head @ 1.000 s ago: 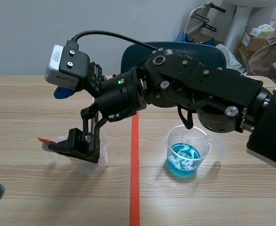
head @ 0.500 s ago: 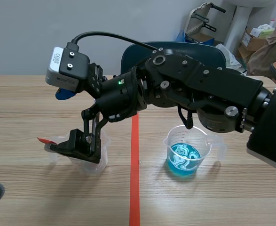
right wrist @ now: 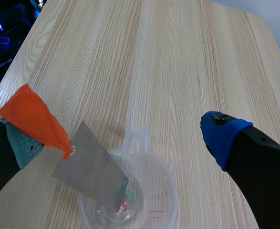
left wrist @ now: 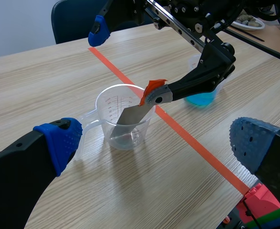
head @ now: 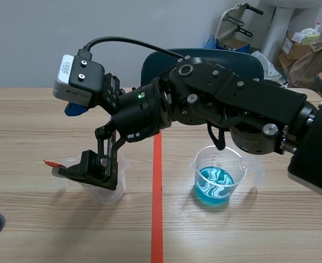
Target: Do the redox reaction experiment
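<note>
A clear measuring beaker [head: 97, 183] [left wrist: 123, 121] [right wrist: 130, 195] stands left of the red tape line. A grey metal plate [left wrist: 131, 114] [right wrist: 89, 167] with an orange tag [left wrist: 151, 88] [right wrist: 35, 119] leans tilted in it, lower end in a little clear liquid. My right gripper [head: 66, 139] [right wrist: 125, 139] reaches across over this beaker and is open wide; the tag lies against its lower finger pad [right wrist: 27, 145]. A second beaker with blue liquid [head: 215, 183] [left wrist: 202, 98] stands right of the line. My left gripper [left wrist: 156, 143] is open, low at the near left, short of the clear beaker.
The right arm's bulk [head: 232, 109] hangs over the table's middle and above the blue beaker. A blue chair [head: 204, 57] stands behind the far edge, with boxes [head: 300, 46] at the back right. A coloured block [left wrist: 256, 205] sits under my left gripper.
The right gripper has kept still. The plate and both beakers have not moved.
</note>
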